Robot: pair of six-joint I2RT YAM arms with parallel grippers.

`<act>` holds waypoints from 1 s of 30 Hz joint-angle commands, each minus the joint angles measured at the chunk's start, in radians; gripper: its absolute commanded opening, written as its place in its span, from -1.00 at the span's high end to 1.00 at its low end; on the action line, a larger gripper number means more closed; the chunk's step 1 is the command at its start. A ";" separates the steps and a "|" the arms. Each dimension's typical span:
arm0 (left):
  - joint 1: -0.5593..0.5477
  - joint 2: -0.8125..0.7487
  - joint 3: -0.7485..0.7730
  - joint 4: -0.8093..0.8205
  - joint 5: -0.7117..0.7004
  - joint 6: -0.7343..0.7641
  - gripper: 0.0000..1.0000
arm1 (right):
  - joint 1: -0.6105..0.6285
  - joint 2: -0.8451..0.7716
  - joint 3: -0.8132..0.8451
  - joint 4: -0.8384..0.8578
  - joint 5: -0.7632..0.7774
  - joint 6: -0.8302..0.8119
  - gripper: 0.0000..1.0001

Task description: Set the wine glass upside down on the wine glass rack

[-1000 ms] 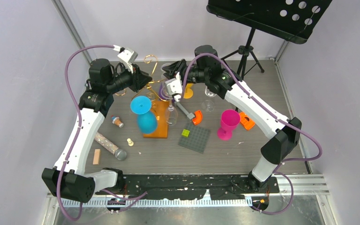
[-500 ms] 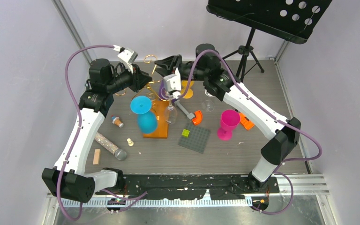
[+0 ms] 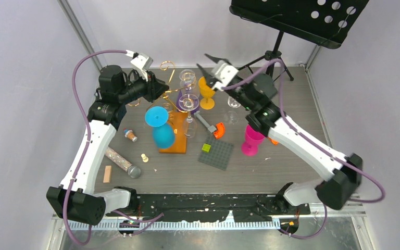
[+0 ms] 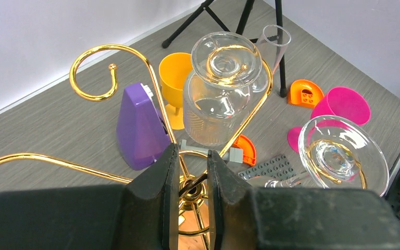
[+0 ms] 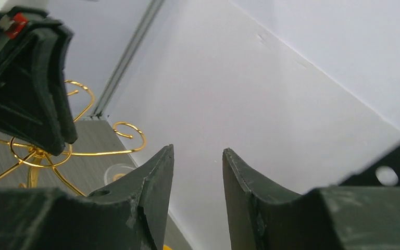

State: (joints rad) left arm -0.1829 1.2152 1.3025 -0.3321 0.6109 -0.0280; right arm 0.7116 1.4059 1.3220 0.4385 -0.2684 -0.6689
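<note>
**Wine glass hangs foot-up on the rack; right tool empty**

The wine glass (image 3: 188, 101) hangs upside down on the rack (image 3: 173, 145). Its round foot sits on top in one of the gold wire curls and its bowl hangs below, above the orange base. Neither tool touches it. A second clear glass (image 3: 187, 78) hangs foot-up in a curl farther back. A blue goblet (image 3: 162, 133) hangs upside down on the near left side of the same stand.

The left tool (image 4: 190, 181) is clenched on the rack's gold wire hub at the top of the stem, with a finger pressed to each side. The right tool (image 5: 198, 152) is raised toward the back wall, apart from the rack. Its fingers are parted with nothing between them.

On the desk (image 3: 271, 172), a yellow cup (image 3: 205, 92) stands just behind the rack. A pink cup (image 3: 252, 136) stands to the right under the right arm. A black music stand (image 3: 302, 15) rises at the back right corner.
</note>
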 commanded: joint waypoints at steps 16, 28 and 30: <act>0.003 -0.069 0.053 0.041 -0.057 -0.122 -0.35 | -0.068 -0.319 -0.074 -0.864 0.791 0.771 -0.01; 0.003 -0.172 0.095 0.053 -0.085 -0.151 -0.73 | -0.400 -0.276 -0.067 -1.303 0.455 1.028 -0.26; 0.003 -0.176 0.099 0.051 -0.074 -0.156 -0.75 | -0.414 -0.286 -0.098 -1.314 0.425 1.034 -0.28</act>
State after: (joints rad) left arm -0.1829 1.0569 1.3571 -0.3248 0.5346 -0.1665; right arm 0.3187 1.1492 1.2793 -0.7830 0.2672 0.3031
